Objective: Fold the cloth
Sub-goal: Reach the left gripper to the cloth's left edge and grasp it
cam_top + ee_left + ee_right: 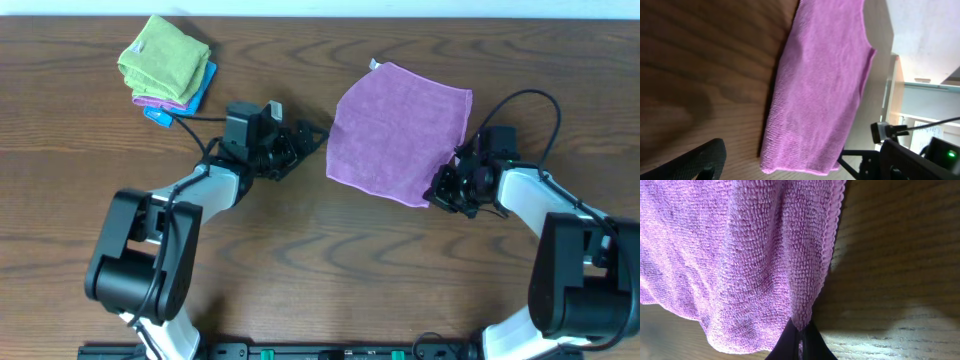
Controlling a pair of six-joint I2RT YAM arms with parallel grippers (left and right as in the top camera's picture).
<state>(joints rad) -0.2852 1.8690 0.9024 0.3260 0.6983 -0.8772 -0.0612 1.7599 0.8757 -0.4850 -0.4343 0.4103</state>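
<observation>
The purple cloth (395, 130) lies spread on the wooden table right of centre, with a small white tag at its far left corner. My right gripper (443, 190) is at the cloth's near right corner. In the right wrist view the black fingers (801, 336) are shut on a pinch of the cloth's hemmed edge (740, 245). My left gripper (312, 138) sits at the cloth's left edge. In the left wrist view its fingers (800, 161) are spread wide, and the cloth (820, 90) lies just ahead of them on the table.
A stack of folded cloths (165, 65), green on top with purple and blue under it, lies at the far left of the table. The right arm's black cable (530, 100) loops above the table beside the cloth's right edge.
</observation>
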